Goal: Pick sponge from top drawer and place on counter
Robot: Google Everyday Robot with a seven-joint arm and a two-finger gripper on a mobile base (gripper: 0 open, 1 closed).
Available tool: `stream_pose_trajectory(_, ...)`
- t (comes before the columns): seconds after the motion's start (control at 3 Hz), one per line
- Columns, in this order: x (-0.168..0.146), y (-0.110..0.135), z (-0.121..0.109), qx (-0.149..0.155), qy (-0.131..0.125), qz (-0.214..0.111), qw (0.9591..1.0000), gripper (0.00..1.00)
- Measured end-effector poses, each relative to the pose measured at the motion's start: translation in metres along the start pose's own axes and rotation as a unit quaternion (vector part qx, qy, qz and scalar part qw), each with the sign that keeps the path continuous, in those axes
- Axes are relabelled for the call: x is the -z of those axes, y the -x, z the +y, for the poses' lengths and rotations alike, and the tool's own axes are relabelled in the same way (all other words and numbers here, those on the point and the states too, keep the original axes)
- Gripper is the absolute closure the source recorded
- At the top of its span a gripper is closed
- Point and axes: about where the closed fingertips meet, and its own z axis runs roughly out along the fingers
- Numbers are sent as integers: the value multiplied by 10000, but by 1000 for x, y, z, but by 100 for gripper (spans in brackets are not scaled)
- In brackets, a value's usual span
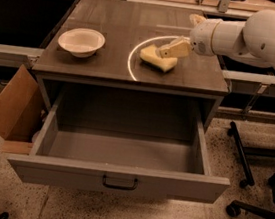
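Observation:
The pale yellow sponge (157,58) lies on the dark wood-grain counter (118,23), inside the bright circular arc (130,62). My gripper (185,34) hovers just right of and above the sponge. It is open, with one finger (173,49) reaching down to the sponge's top right edge and the other raised behind it. The white arm comes in from the upper right. The top drawer (119,172) is pulled fully out below the counter. Its grey inside shows nothing in it.
A white bowl (81,41) stands on the counter's left side. A brown cardboard box (14,105) leans against the cabinet's left. Office chair legs and castors (243,166) stand on the floor at the right. Shelving runs behind the counter.

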Motion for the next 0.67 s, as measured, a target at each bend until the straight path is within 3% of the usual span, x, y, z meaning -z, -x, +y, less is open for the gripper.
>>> stream_pose_trajectory(0.67, 8, -4, -9, -55, -114, 53, 9999, 0)
